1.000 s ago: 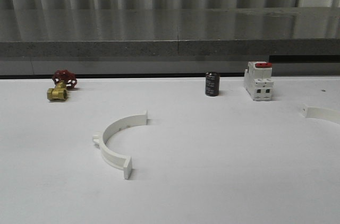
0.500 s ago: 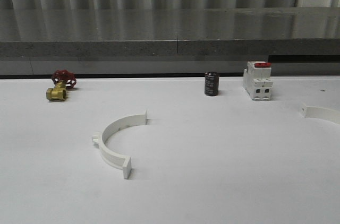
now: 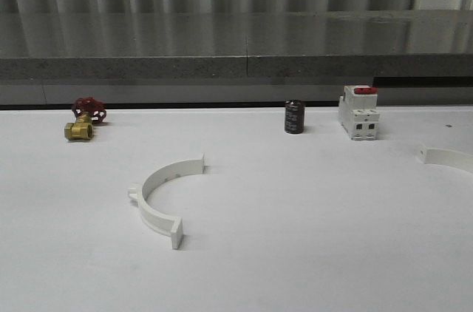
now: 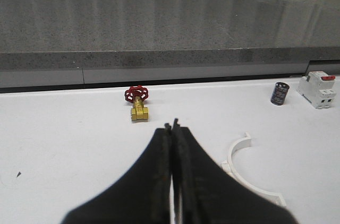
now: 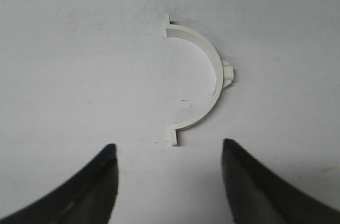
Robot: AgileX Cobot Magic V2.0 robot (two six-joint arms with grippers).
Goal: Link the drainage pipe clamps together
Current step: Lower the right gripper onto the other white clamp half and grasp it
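One white drainage pipe clamp point(image 3: 147, 190) lies flat on the white table point(image 3: 295, 238), left of centre, its open side facing right. The same half-ring point(image 4: 232, 157) shows just to one side of my left gripper point(image 4: 173, 126), which is shut with nothing in it and hovers above the table. The other drainage pipe clamp point(image 3: 447, 156) lies at the table's right edge, partly cut off by the frame. In the right wrist view this clamp point(image 5: 214, 65) lies whole beyond my right gripper point(image 5: 169, 147), which is open, with the clamp's near end tab just ahead of the gap.
A brass valve with a red handle point(image 3: 85, 121) stands at the back left. A black cylinder point(image 3: 295, 117) and a white breaker with a red switch point(image 3: 359, 112) stand at the back, right of centre. A grey ledge point(image 3: 236, 68) runs behind the table.
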